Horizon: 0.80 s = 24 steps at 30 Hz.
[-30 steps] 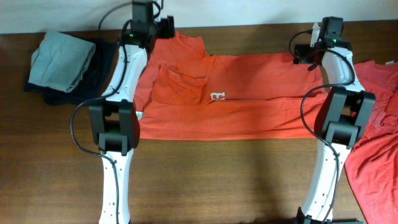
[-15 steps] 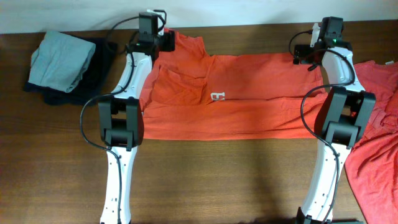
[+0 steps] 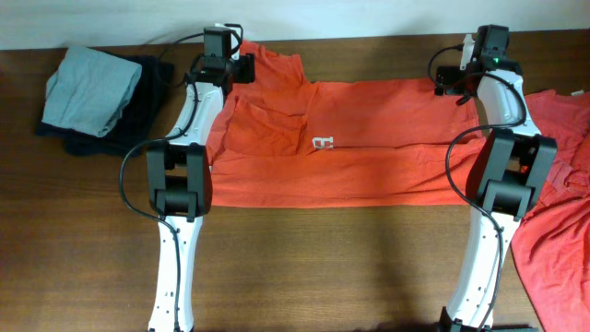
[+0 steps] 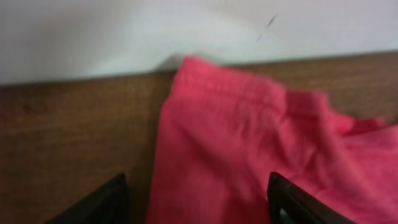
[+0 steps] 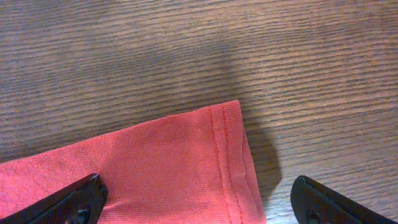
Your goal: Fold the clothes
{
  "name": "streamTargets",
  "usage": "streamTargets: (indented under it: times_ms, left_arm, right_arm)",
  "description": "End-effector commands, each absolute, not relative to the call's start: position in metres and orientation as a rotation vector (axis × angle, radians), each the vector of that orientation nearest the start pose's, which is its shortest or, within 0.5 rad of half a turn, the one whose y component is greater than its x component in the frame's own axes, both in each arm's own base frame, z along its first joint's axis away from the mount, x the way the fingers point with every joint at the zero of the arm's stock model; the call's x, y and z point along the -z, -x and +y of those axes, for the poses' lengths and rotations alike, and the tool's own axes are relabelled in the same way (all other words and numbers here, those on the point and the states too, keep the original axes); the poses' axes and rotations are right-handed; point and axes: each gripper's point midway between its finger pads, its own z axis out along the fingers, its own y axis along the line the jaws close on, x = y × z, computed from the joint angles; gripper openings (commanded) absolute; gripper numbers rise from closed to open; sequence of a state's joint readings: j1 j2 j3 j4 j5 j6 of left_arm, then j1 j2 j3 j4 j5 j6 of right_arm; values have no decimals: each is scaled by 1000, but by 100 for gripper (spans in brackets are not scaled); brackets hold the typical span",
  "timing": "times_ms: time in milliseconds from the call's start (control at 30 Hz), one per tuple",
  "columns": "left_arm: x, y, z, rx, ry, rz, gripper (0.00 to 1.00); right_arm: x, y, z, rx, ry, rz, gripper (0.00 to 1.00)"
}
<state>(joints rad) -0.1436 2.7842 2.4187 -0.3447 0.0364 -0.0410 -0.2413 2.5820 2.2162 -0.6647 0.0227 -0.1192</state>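
- T-shirt lies spread across mid table; spare shirt bunched at 3 o'clock
- L gripper part open over sleeve edge at T-shirt's 11 o'clock – nothing pinched
- R gripper fully spread, straddling hem corner at 1 o'clock
- Likely next: lower both, pinch close to seams, shut together, lift evenly w/o dragging

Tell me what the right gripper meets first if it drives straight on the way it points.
Most likely the hemmed corner of the orange-red T-shirt, which lies between the fingers of the open right gripper, with the wooden table directly beneath it. Depth is hard to judge from the wrist view.
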Motion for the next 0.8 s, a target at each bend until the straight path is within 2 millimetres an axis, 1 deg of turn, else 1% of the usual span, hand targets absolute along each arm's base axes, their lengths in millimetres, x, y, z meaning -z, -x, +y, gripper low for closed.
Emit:
streamTargets:
  times_ms: [0, 67, 233, 367, 400, 467, 533, 600, 700, 767]
  left_arm:
    - [2, -694, -100, 114, -138, 2305, 70]
    - [3, -693, -98, 112, -135, 2312, 68]
    - [13, -687, -94, 91, -128, 2352, 65]
    - [14, -685, -93, 82, -126, 2365, 52]
    - [13, -684, -93, 81, -126, 2371, 50]
    - [11, -682, -92, 80, -127, 2385, 44]
    - [5, -682, -92, 79, -127, 2394, 40]
    - [-4, -682, -92, 78, -127, 2397, 38]
    - [-17, -680, -86, 43, -114, 2411, 36]
    - [-21, -677, -82, 15, -105, 2430, 36]
  right_arm:
    - [-10, -601, -155, 174, -174, 2611, 100]
    - [-10, -601, -155, 174, -174, 2611, 100]
    - [-9, -599, -154, 173, -174, 2617, 100]
    - [-9, -599, -154, 172, -174, 2618, 100]
    - [-9, -599, -154, 173, -174, 2618, 100]
    - [-9, -599, -154, 173, -174, 2618, 100]
    - [-9, -599, -154, 172, -174, 2618, 100]
    - [-9, -599, -154, 173, -174, 2619, 100]
    - [-8, -598, -154, 172, -175, 2623, 100]
    - [-8, -597, -154, 172, -175, 2626, 100]
